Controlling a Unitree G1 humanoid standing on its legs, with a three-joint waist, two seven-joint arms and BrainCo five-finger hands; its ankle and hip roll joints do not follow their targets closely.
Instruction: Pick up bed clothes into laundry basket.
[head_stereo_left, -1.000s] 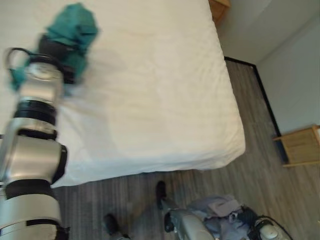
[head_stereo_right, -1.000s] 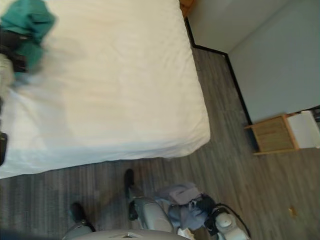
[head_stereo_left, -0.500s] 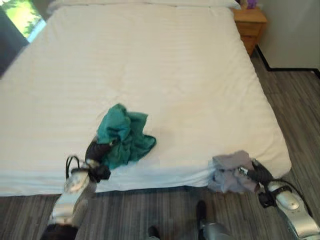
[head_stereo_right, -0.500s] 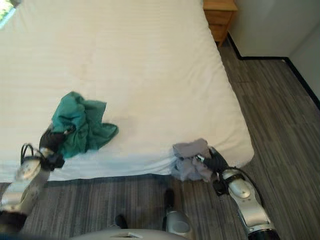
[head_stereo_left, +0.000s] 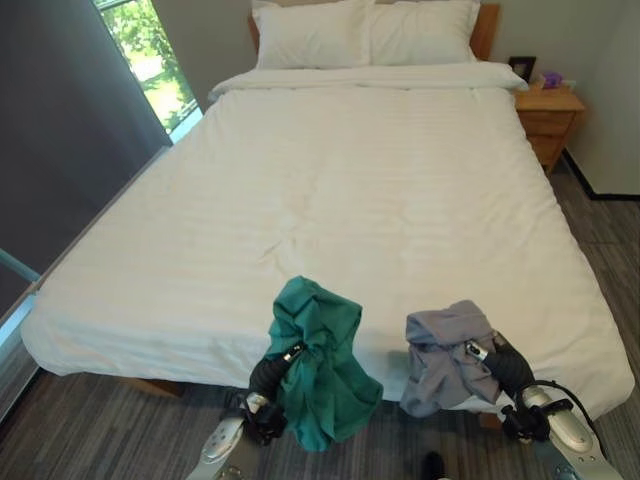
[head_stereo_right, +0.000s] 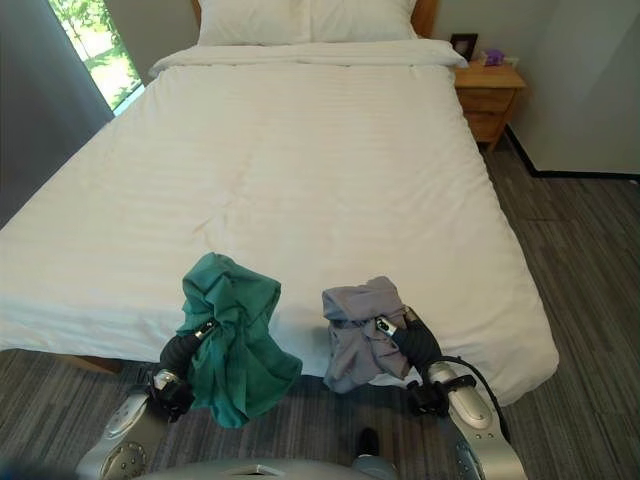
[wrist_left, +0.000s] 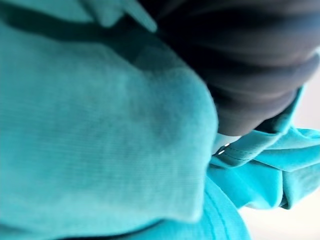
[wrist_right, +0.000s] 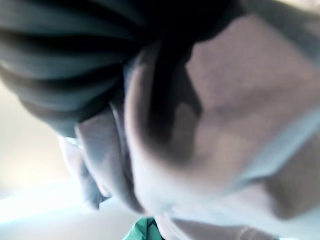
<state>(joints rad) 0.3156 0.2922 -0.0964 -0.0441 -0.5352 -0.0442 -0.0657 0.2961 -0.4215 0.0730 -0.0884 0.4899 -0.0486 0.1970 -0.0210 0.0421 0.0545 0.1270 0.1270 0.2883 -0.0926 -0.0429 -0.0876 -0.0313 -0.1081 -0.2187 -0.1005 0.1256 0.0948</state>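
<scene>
Teal garment (head_stereo_left: 318, 365) and grey garment (head_stereo_left: 446, 352), lifted at the bed (head_stereo_left: 370, 190) foot, now hang clamped in our left robot hand (head_stereo_left: 268, 378) and right robot hand (head_stereo_left: 503, 365); basket transfer remains.

Both arms reach forward and raised, the left hand (head_stereo_left: 272, 372) and right hand (head_stereo_left: 500, 362) each clenched round cloth.

Teal cloth (head_stereo_left: 318, 370), grey cloth (head_stereo_left: 445, 355), bed (head_stereo_left: 380, 180)

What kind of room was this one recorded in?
Most likely a bedroom, perhaps in a hotel: a large bed made up in white with pillows at its head, a wooden nightstand beside it, and a window with a dark curtain.
</scene>
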